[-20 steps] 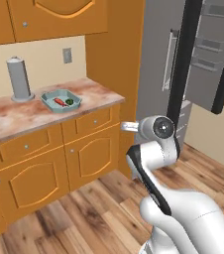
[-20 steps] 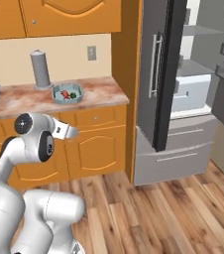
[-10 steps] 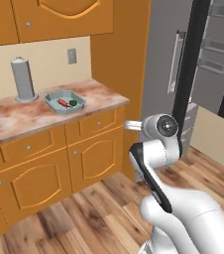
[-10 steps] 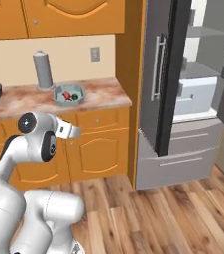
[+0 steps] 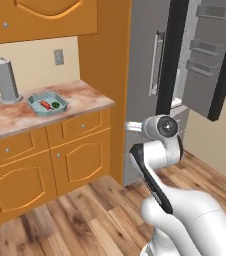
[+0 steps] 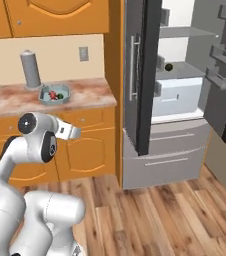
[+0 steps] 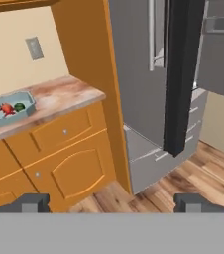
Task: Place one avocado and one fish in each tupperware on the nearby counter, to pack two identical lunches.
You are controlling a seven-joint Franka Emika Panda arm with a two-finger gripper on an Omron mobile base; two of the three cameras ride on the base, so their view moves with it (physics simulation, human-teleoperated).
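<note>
The pale blue-grey tupperware (image 5: 47, 103) sits on the surface (image 5: 80, 97) toward its right end, near the front edge, with a red-orange fish (image 5: 45, 104) and a bright green avocado (image 5: 55, 105) side by side inside it. An upright grey cylinder (image 5: 6, 80) stands behind it to the left, by the wall. The gripper (image 7: 112, 202) hangs in the air with nothing between its fingers (image 7: 32, 202), which are spread wide, facing the cabinet doors and the fridge (image 6: 185, 95), whose door stands ajar. A small dark round item (image 6: 169, 67) lies on a fridge shelf.
</note>
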